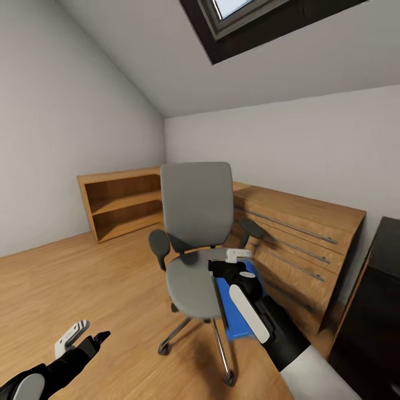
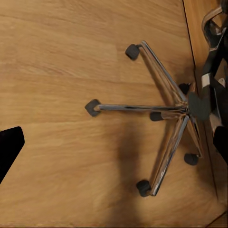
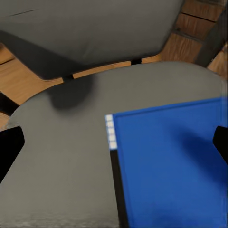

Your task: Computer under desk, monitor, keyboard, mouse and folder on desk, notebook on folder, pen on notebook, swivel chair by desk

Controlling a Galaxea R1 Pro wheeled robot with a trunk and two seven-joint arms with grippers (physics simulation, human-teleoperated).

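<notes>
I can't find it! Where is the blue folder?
The blue folder lies on the swivel chair seat, toward its right side, under the right gripper.

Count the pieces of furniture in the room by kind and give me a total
Swivel chair: 1
Open wooden bookshelf: 1
Wooden dresser with bar handles: 1
Black desk, partly in view at the right edge: 1
Total: 4
</notes>
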